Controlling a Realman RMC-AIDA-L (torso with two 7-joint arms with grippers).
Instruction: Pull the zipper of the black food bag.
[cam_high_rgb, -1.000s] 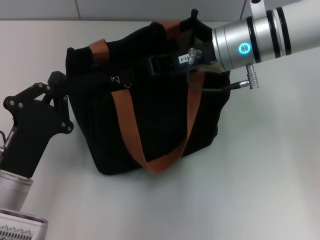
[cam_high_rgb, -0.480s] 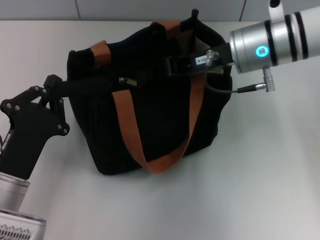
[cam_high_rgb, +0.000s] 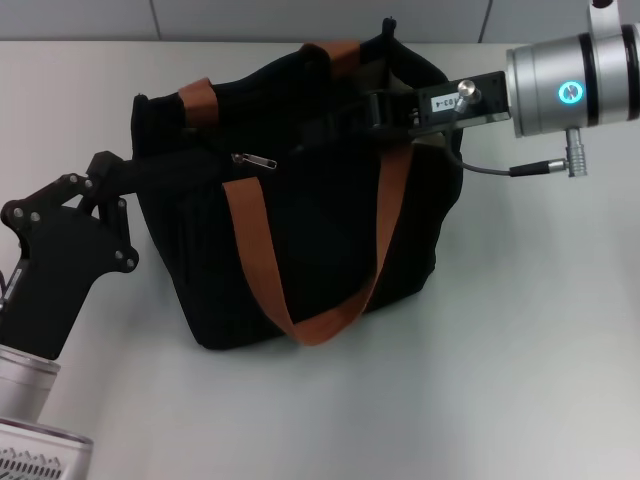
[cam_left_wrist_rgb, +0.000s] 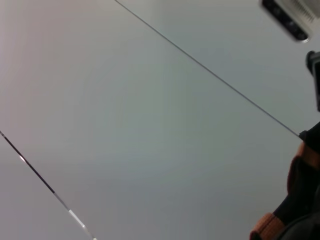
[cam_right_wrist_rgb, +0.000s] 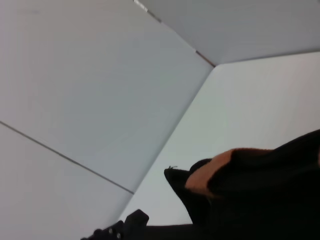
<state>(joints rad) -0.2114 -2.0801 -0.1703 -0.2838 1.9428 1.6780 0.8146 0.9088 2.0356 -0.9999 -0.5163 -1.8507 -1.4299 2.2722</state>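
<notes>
Black food bag (cam_high_rgb: 300, 220) sits mid-bench, upright-ish, leaning slightly, orange-brown straps (cam_high_rgb: 262, 255) draped down the front face. Zipper (cam_high_rgb: 248, 159) pull lies on the upper front edge toward the bag's left end, silver tab flat against black track, untouched by either claw.

Left claw (cam_high_rgb: 140, 175) pressed against the bag's left upper corner, looks pinched on the fabric there, though fingertip contact is lost in black on black. Right claw (cam_high_rgb: 385, 108) at the bag's open right top, near the far strap; fingers merge with the bag mouth, can't tell whether spread or pressed together.

Judgement for the step: keep left hold as anchor so the track stays taut. Bring right claw onto the tab, just right of it at present. Pinch the tab itself, not the strap just beside it. Pull along the track line, low and parallel to the bag top; lifting would just drag the soft bag. Expect fabric to bunch if the anchor slips.

Bench (cam_high_rgb: 520, 330) plain pale grey, matte, nothing else on it. Wall behind: light panels with thin seams (cam_left_wrist_rgb: 210, 72), corner visible in right wrist view.
</notes>
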